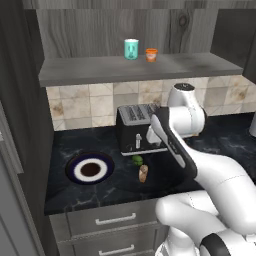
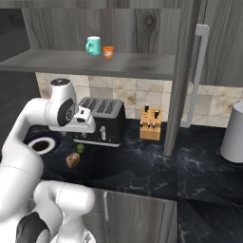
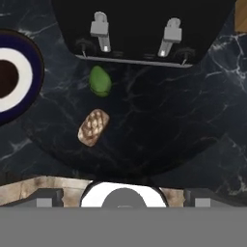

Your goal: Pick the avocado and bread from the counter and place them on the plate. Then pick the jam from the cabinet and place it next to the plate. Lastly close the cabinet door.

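Bread (image 3: 93, 127) and avocado (image 3: 100, 81) (both untouched) lie left below the hand.

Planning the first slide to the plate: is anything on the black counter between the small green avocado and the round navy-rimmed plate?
Nothing visible. The small green avocado lies on bare black marble counter in front of the black toaster. The navy-rimmed plate sits off to its side, and the tan oblong bread lies beside the avocado, off that line.

Nothing readable is showing anywhere: the small orange jam jar (image 1: 151, 54) and the taller teal cup (image 1: 131, 49) on the grey cabinet shelf are presenting no legible label, and the black toaster (image 2: 102, 121) is displaying no brand or numbers.
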Motion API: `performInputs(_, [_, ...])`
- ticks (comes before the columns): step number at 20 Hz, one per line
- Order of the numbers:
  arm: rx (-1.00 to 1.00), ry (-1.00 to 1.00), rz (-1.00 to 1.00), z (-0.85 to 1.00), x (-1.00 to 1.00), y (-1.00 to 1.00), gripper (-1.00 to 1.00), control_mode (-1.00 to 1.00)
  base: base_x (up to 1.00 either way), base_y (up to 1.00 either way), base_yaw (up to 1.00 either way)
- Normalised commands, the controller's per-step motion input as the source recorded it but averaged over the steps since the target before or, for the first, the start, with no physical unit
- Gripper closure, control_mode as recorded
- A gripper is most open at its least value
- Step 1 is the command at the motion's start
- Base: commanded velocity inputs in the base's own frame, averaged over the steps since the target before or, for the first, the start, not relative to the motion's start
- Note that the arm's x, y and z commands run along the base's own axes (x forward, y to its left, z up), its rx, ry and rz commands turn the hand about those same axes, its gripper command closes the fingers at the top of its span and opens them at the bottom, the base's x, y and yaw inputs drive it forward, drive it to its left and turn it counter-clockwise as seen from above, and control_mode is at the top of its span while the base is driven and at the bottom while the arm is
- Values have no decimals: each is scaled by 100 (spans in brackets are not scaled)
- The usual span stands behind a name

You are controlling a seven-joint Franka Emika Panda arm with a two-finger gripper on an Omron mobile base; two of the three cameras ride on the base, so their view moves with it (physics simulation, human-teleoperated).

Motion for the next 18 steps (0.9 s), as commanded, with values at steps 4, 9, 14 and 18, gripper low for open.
performInputs(4, [0,0,-2,-34,-9,11,-100,-100,0,0,0])
performInputs(9, [0,2,-1,-33,-1,8,-100,-100,0,0,0])
performInputs(14, [0,2,-1,-31,0,11,-100,-100,0,0,0])
performInputs(18, [0,3,-1,-28,0,11,-100,-100,0,0,0])
